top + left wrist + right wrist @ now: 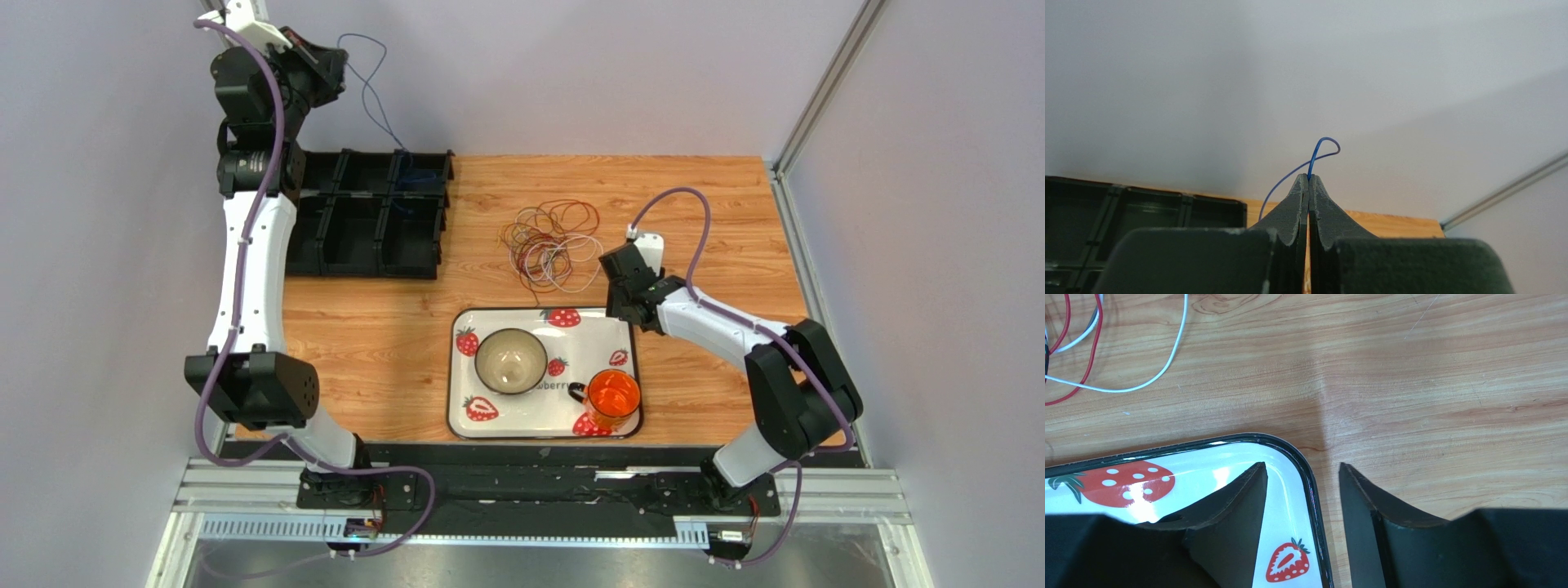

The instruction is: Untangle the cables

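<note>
Tray, one, white with strawberry print and a dark rim, lying closest to the arm bases. On it: one pale bowl left of centre and one orange cup at its near right corner, the two apart.

Right gripper, at the tray's far right corner: fingers spread, nothing between them. One finger hangs over the tray's printed surface, the other over bare wood, and the rim runs under the gap. Cannot tell whether it touches.

Cables, one loose heap just beyond the tray's far edge, not touching it. Red, orange, white and dark loops overlap; number of strands cannot be told. A white strand and a red strand trail nearest the tray.

Table: open wood to the right of tray and heap, up to the right edge, and a strip off the tray's left side.

Organiser, one, black, two rows of compartments, far left of the tray; its left end is under the left arm.

Left gripper, farthest from the tray, raised above the organiser: fingers pinched together on one blue cable, which arcs out and drops toward the organiser.
</note>
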Controlling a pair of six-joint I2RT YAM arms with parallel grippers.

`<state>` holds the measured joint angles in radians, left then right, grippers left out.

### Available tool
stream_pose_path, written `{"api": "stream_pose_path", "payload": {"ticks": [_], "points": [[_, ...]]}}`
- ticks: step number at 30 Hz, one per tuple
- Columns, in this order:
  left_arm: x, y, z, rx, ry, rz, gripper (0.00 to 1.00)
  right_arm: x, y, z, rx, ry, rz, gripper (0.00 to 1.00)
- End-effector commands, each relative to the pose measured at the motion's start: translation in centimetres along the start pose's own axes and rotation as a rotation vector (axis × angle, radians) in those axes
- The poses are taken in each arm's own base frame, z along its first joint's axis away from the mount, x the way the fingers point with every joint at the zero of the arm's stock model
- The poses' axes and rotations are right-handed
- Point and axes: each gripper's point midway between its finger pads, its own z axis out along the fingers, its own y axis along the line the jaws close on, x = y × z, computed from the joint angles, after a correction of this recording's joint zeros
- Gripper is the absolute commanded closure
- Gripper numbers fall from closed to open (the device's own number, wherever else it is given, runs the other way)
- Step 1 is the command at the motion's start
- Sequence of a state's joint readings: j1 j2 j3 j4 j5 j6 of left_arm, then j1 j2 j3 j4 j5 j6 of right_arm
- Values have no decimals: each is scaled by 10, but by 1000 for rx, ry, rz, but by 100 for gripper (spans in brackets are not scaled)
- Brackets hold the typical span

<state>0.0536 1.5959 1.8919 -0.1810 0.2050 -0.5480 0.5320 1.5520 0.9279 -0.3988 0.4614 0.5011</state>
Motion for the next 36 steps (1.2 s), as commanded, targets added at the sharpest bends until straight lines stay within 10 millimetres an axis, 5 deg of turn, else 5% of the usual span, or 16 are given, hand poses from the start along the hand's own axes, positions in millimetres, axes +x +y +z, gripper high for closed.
{"api": "stream_pose_path", "payload": {"ticks": [1,5,10,17,25,32,36], "points": [[-39,32,21,-45,-142,-36,100,-18,3,3,30,-38,40,50],[-33,71,48,-64,-123,-85,100,-15,10,6,-3,-25,19,51],[-50,101,64,-143,-176,-17,100,-16,11,5,-21,-33,24,56],[-77,153,61,-406,-289,170,100,-15,15,6,-50,-22,20,58],[-42,153,88,-442,-260,387,100,-13,13,9,-79,-8,40,57],[3,217,96,-638,-193,401,100,-14,13,7,-93,-13,45,58],[6,233,97,-649,-194,365,100,-13,12,7,-95,-12,47,57]]}}
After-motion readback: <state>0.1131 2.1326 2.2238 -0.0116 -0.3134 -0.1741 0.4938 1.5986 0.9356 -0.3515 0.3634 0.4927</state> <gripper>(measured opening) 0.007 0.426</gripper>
